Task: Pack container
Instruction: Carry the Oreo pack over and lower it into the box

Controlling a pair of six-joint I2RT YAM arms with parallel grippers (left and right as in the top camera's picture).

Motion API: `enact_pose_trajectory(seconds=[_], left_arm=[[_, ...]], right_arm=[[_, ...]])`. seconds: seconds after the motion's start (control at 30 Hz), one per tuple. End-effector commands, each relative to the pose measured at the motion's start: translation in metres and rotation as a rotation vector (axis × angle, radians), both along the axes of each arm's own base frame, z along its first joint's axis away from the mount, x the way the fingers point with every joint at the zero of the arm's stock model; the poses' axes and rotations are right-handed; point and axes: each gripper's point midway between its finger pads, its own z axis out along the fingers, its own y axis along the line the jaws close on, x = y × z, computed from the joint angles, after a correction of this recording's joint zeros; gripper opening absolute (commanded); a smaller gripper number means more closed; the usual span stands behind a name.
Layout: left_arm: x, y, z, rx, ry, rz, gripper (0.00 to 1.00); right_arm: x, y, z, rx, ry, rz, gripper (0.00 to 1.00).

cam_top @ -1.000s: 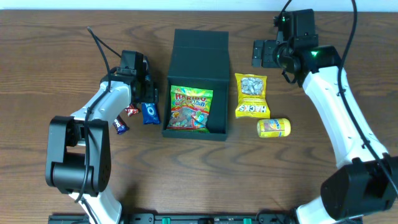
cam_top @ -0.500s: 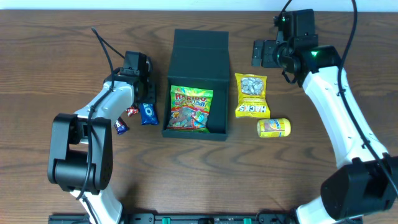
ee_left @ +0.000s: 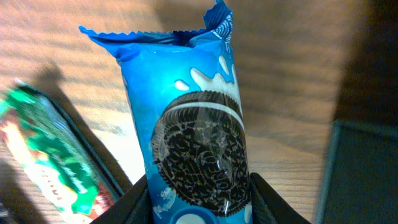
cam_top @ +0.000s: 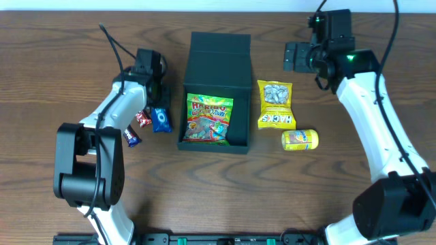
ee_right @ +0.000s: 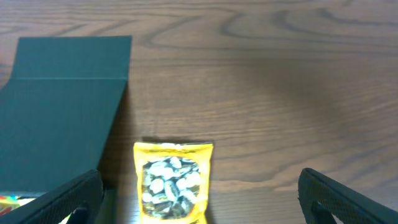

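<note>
1. Far left of the desk (cam_top: 218, 197) lie two small sweets, a red one (cam_top: 143, 119) and a dark bar (cam_top: 131, 137), close together but apart. Both look light and crinkly, and I judge them easy to pinch across the middle.
2. Just right of them, the left fingers (ee_left: 134, 205) are closed on the middle of the Oreo pack (ee_left: 193, 124). Its glossy film looks slippery and the biscuits inside brittle, so a gentle hold seems wise.
3. The container (cam_top: 216, 82) stands at the desk's centre, between the two arms. Its lid (cam_top: 218, 44) is thrown back on the far side, and a Haribo bag (cam_top: 208, 120) lies inside, toward the near wall.
4. The container looks stiff, matte and probably light, so it should neither flex nor slip. A side wall would serve for steadying it and the lid's free far edge for closing; the hinge is likely the weak spot.
5. Right of the container sit a yellow seed packet (cam_top: 275, 104), soft and flat, and nearer, a yellow tub (cam_top: 300, 139) lying on its side, which may roll.
6. Far right, the right fingers (ee_right: 68, 196) hang spread wide over bare wood, holding nothing.
7. Count, left to right:
   - two sweets
   - one Oreo pack
   - one container
   - one Haribo bag
   - one seed packet
   - one tub
</note>
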Motion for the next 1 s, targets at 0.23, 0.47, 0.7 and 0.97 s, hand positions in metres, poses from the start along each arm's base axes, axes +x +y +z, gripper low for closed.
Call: enact_pose_trajectory(seconds=[0.23,0.47,0.7,0.97], left_arm=[[0.040,-0.044,0.108,-0.024,-0.126,-0.065,0.06],[0.020,-0.135,0.131,-0.096,-0.155,-0.160,0.06],[-0.027,-0.219,0.111,-0.151,-0.085,-0.324,0.06],[-0.063,-0.251,0.079,-0.179,0.055,-0.344,0.06]], right_arm=[[0.004,-0.056,0.003,0.010,-0.009,-0.151,0.99],[0.000,-0.077,0.001,0.010,0.003,-0.195,0.99],[0.001,-0.085,0.002,0.010,-0.003,-0.213,0.99],[0.000,-0.091,0.002,0.010,-0.001,-0.226,0.99]])
